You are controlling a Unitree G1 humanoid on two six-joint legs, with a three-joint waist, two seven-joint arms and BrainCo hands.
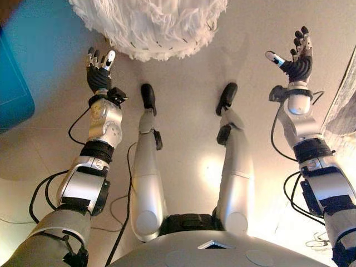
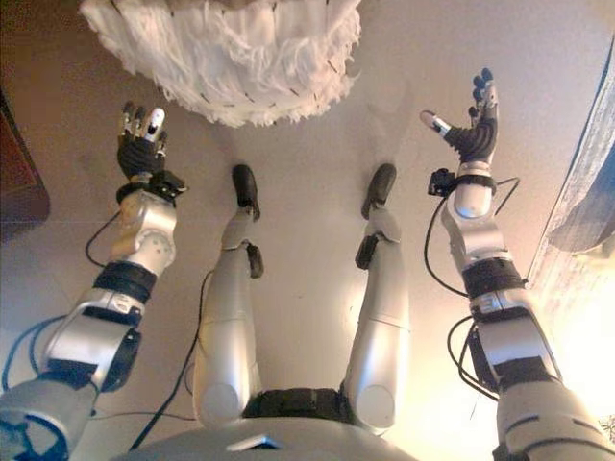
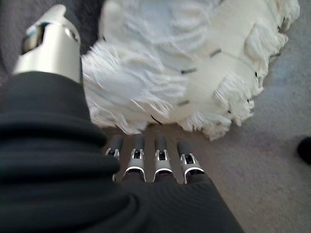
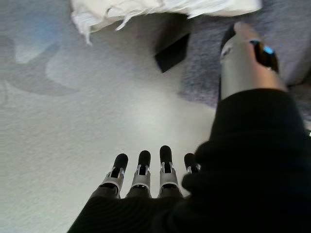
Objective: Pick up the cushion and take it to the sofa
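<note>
Left eye view, cushion (image 1: 147, 25) cut off

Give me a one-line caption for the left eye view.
Both open hands, left hand and right hand, reach toward a fluffy white cushion above the floor.

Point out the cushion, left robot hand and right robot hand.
cushion (image 1: 150, 28), left eye view, on its white fringed top.
left robot hand (image 1: 98, 75), left eye view, on the dark palm.
right robot hand (image 1: 297, 64), left eye view, on the dark palm.
</note>
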